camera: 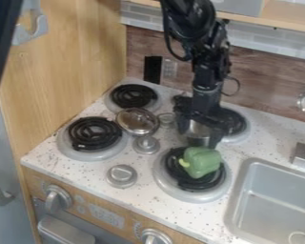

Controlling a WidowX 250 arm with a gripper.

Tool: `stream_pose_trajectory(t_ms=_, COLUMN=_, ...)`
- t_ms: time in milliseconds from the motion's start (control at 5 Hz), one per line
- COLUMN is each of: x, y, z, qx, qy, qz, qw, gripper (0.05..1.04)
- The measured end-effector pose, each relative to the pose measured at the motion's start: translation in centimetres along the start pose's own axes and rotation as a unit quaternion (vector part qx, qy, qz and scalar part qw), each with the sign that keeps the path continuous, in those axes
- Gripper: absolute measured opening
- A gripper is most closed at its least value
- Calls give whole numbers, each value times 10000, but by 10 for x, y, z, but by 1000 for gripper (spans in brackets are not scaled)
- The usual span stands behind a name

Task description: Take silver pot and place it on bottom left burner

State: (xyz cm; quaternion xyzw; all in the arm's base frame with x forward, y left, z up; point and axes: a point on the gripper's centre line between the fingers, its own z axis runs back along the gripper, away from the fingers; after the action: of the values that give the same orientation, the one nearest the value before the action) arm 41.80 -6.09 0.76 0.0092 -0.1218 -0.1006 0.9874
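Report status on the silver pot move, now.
Gripper at silver pot, hold unconfirmed. Pot on the stove's right side, not yet on bottom left burner. Possible obstacle: round metal lid or pan between pot and that burner.

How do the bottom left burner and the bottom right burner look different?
The bottom left burner has its coil in plain sight, while the bottom right burner has a green pepper covering part of its coil. The bottom left burner sits nearer the wooden side panel, the bottom right burner nearer the sink. Both have a black coil in a pale round surround.
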Motion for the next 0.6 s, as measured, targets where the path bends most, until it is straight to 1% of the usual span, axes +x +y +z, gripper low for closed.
stream_pose_trajectory(t_ms=200, x=15, y=1, z=-11, qx=66, qy=-215, qz=-11, qw=9997, gripper=999)
stream_pose_trajectory(t_ms=400, x=33, y=-3, z=-19, qx=-76, qy=-293, qz=26, qw=9995, gripper=999)
stream_pose_trajectory(t_ms=600, x=46, y=-5, z=-28, qx=-130, qy=-319, qz=4, qw=9994, gripper=999)
